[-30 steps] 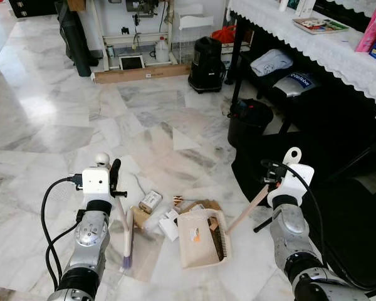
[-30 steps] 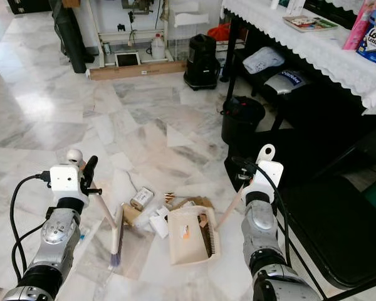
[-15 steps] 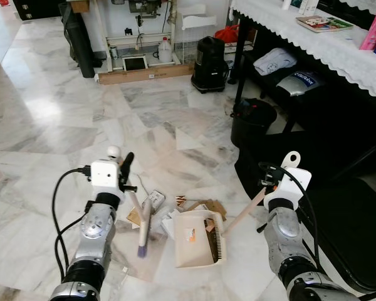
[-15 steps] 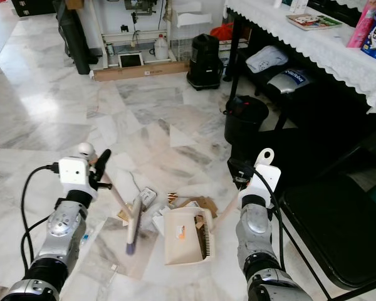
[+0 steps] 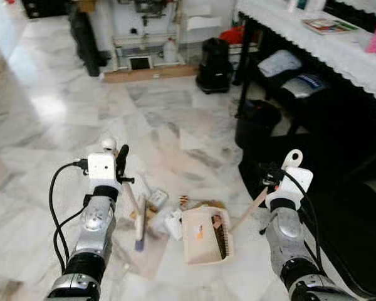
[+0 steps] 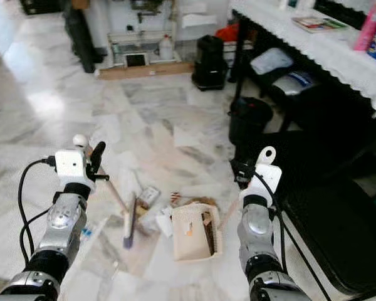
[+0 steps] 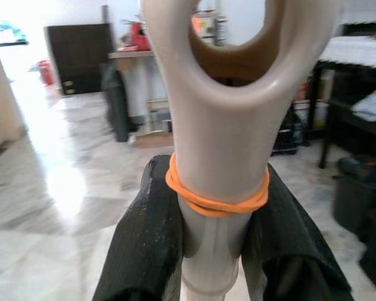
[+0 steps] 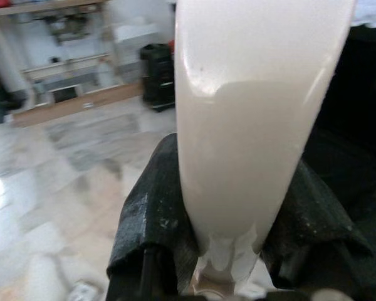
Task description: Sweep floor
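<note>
- Floor debris (image 5: 166, 216): small pile of scraps — a little box, paper bits, brown card — lies on the marble floor (image 5: 62, 119) between brush head and dustpan mouth, touching or just beside the pan's lip.
- Brush (image 5: 140, 221): vs 1 s ago, head sits closer to the pile and the pan; gap between brush and dustpan is narrower. Looks like a sweep stroke toward the pan, tho the camera also shifted, so part of the change is view drift.
- Left end effector (image 7: 216, 251): closed tight on the brush handle, both black fingers (image 7: 144, 251) pressed against it just under the orange rubber band (image 7: 216, 197).
- Right end effector (image 8: 216, 251): clamped on the dustpan handle; dustpan (image 5: 205, 234) rests on the floor, mouth facing the pile, some scraps already inside by the comb edge.
- Meaning for task, my read: mid-sweep, pile bunched up near the pan but most is not in yet. Next stroke needs the brush low and pushing straight at the lip; risk is light paper riding past the pan's side.
</note>
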{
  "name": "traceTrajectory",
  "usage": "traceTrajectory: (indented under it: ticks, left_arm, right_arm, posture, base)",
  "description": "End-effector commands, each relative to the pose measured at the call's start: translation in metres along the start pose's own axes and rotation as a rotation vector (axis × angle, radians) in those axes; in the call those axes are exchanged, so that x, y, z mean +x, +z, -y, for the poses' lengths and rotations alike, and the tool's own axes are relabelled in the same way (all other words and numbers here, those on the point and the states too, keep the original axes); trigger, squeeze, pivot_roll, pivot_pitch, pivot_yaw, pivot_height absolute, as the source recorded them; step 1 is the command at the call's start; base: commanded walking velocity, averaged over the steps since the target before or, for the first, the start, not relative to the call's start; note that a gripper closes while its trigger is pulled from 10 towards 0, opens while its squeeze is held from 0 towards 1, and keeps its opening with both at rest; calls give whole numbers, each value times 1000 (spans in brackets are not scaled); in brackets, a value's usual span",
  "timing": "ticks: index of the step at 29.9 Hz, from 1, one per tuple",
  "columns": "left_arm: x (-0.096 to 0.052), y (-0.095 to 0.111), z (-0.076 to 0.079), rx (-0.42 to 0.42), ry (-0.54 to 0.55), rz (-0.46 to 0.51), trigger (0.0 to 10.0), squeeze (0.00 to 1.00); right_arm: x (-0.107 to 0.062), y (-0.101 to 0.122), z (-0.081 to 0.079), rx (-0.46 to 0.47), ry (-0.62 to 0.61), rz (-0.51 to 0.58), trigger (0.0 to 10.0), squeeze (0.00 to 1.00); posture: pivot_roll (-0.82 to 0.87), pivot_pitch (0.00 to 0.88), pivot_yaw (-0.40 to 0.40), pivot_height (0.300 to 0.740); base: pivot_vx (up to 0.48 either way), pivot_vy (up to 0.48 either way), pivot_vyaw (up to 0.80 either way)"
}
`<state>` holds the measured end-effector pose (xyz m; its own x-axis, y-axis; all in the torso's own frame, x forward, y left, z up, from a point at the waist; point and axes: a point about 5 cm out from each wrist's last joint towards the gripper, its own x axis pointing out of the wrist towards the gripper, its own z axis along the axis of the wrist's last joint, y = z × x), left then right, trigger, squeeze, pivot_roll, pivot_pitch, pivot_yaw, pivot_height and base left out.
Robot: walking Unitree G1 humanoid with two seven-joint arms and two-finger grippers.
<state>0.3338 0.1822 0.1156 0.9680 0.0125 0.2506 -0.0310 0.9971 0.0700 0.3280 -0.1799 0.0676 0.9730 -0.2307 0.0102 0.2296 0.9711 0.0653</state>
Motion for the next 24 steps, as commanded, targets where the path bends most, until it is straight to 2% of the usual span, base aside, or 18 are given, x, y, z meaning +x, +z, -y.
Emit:
traceTrajectory:
  ticks: [1,14,24]
  left_arm:
    - [3,4,-2,15,9,16,10000,0]
    - [3,6,4,19,4,24,10000,0]
    - [1,4,3,27,8,15,10000,0]
  right_arm:
    - [4,12,-7,9,16,63,10000,0]
    - [3,12,-12,17,27,63,10000,0]
    - [5,14,-12,16,30,65,10000,0]
  posture:
    - [66,0,5,740]
    - [70,0,9,740]
    - [78,0,3,740]
  base:
    - [0,0,800]
    - [0,0,800]
    - [0,0,800]
